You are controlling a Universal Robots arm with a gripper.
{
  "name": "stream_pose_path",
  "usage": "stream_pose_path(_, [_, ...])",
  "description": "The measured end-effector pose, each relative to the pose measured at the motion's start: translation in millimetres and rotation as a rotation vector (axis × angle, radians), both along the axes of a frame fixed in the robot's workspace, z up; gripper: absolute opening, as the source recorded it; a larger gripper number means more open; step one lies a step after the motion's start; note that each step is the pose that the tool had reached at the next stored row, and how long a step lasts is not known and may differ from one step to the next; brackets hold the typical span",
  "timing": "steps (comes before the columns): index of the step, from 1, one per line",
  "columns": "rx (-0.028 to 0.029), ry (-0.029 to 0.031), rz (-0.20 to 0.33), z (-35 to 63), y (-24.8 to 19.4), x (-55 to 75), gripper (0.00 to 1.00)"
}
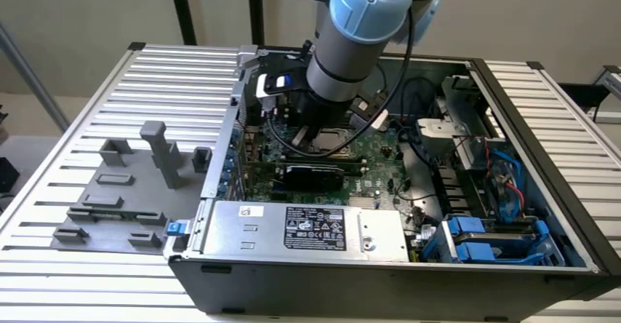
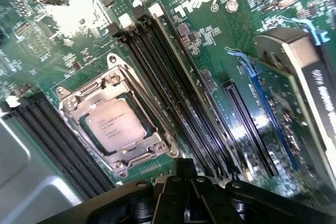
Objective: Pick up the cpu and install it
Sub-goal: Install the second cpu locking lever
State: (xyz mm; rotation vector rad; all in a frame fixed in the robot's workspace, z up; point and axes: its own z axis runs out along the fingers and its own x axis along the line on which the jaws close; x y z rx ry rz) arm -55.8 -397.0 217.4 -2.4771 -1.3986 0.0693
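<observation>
Slatted aluminium tabletop (image 1: 87,112) carries an open PC case (image 1: 388,279) and a grey fixture plate (image 1: 116,206) with plastic blocks. The arm reaches into the case, with the gripper (image 1: 313,135) low over the motherboard (image 2: 210,35).

The cpu (image 2: 114,125) lies flat inside the socket (image 2: 113,121), directly below and slightly ahead of the gripper. Its pale metal top faces up, and the metal frame surrounds all four edges. The gripper's fingers are together and hold nothing; the gripper's black body (image 2: 189,198) sits just above the socket's near edge, apart from the chip.

Judged from this layout, the chip appears placed, and the work in hand is seating and clearance. Good practice:

- Keep the tool vertical over the socket; side loads risk bending contact pins.
- Confirm the chip sits level, with no corner riding on the frame.
- Stay clear of the memory slots (image 2: 173,93) beside the socket, and of the black cable (image 1: 276,137) looping near the wrist.
- Move slowly, since the frame levers stand near the fingers.
</observation>
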Motion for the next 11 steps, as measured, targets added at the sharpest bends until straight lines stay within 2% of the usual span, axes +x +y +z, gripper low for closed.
stream_pose_path(3, [-0.0006,0.0000,0.000,8.5,0.0,0.0,0.11])
stream_pose_path(11, [-0.0005,-0.0001,0.000,8.8,0.0,0.0,0.11])
